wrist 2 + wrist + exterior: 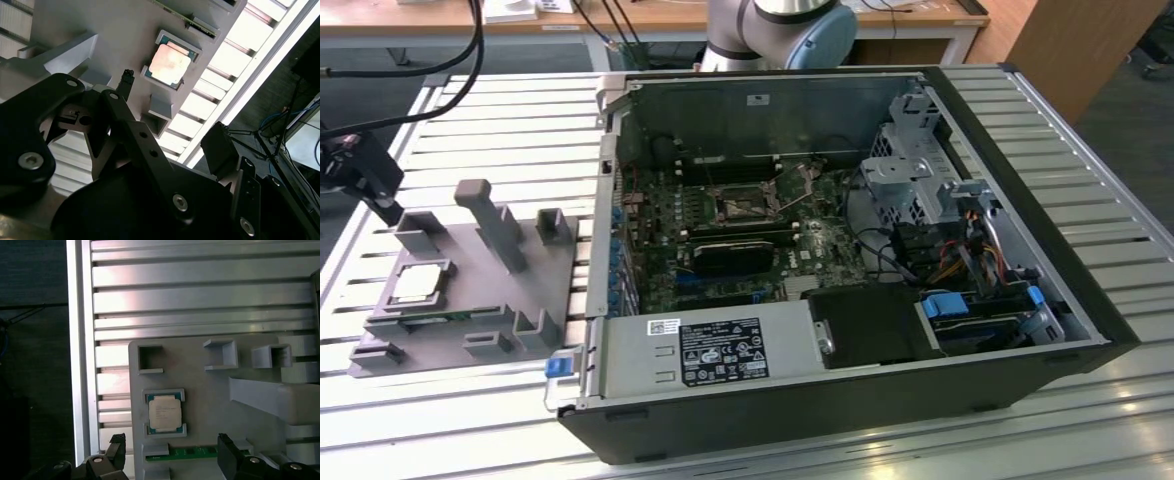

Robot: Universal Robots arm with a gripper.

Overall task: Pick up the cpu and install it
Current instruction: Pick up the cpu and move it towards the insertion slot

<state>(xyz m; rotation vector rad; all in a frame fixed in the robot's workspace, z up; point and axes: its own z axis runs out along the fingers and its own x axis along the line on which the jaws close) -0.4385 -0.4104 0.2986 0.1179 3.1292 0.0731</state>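
Cpu (164, 412) lies near tray (200, 390) edge (claw (171, 444) spread, clear).

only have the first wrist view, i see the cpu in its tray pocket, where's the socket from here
Observer: In the exterior view the socket sits on the board inside the open case, which lies to the exterior view's right of the tray.
Operator: is the gripper touching the cpu
Observer: No. The gripper hangs off the tray's edge on the exterior view's left, apart from the cpu.
Operator: where's the arm's base
Observer: The base stands behind the case, at the top of the exterior view.
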